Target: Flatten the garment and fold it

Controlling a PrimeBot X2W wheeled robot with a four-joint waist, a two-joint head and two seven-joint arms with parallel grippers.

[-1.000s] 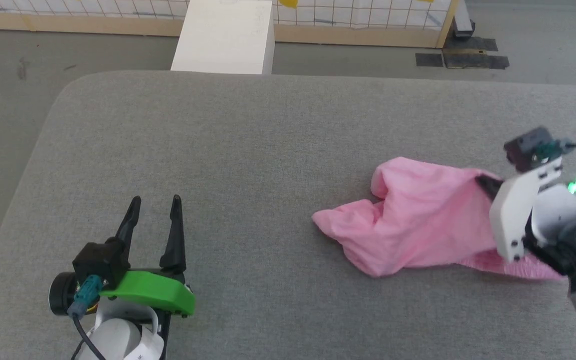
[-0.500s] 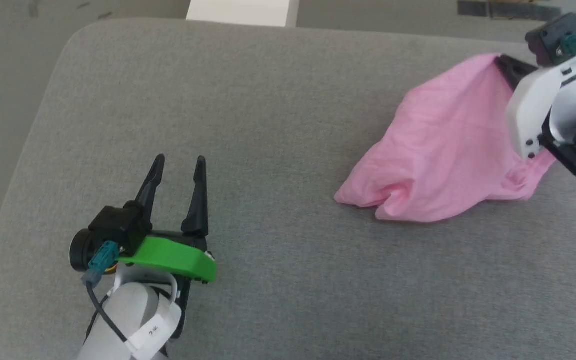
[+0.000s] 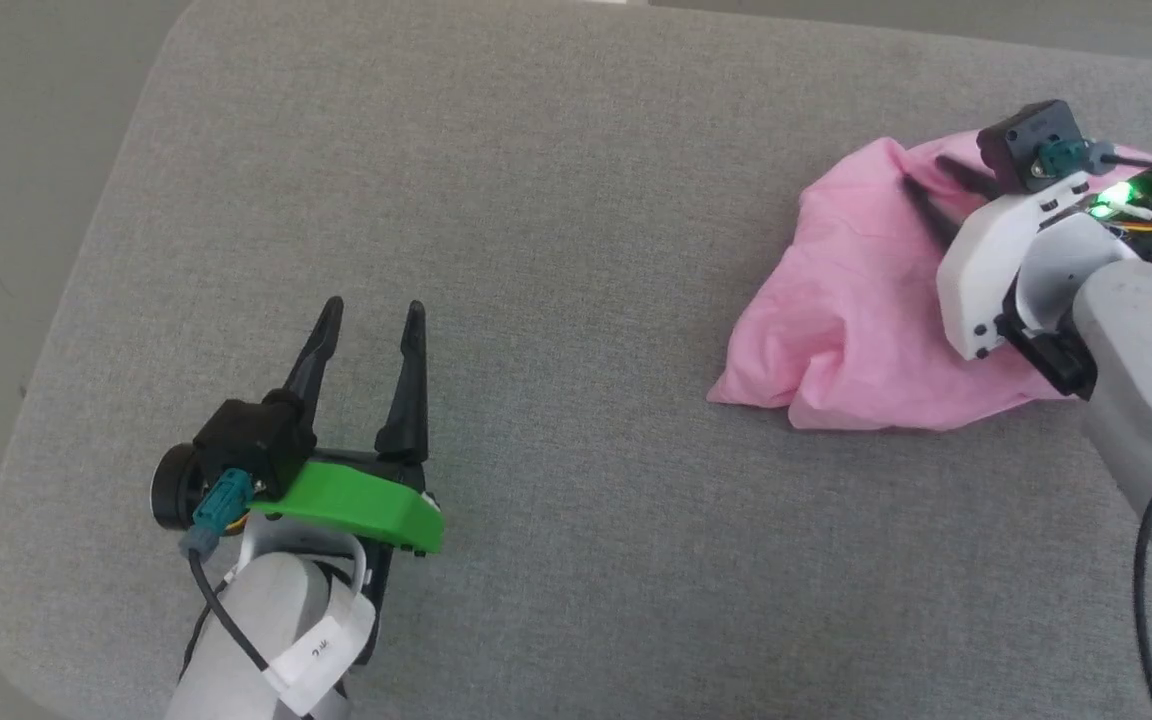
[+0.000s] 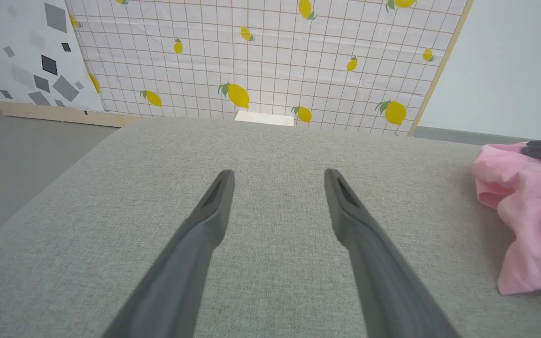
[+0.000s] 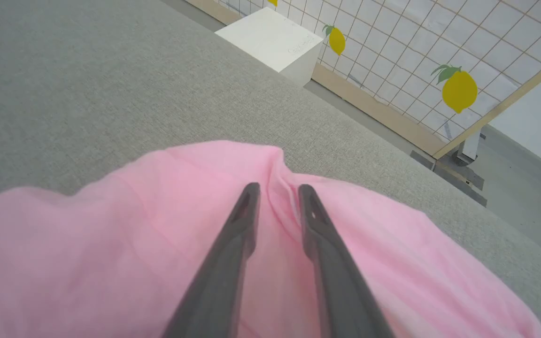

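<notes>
Now garment (image 3: 841, 300) slumps; right hand (image 3: 923, 171) parted.

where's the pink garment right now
Head view: the garment lies bunched at the right of the grey surface, under the right tool, apart from the left tool.

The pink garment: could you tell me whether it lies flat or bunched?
Bunched: the garment lies as a rumpled, puffed heap with overlapping layers on the grey surface.

Nothing legible anywhere. White tag (image 3: 319, 650) on the pale forearm (image 3: 256, 625), head view, has a few small dark chars, too tiny & tilted to read. White box (image 5: 270, 35), right wrist view, has a faint printed line on its top face, too blurred to make out.
</notes>
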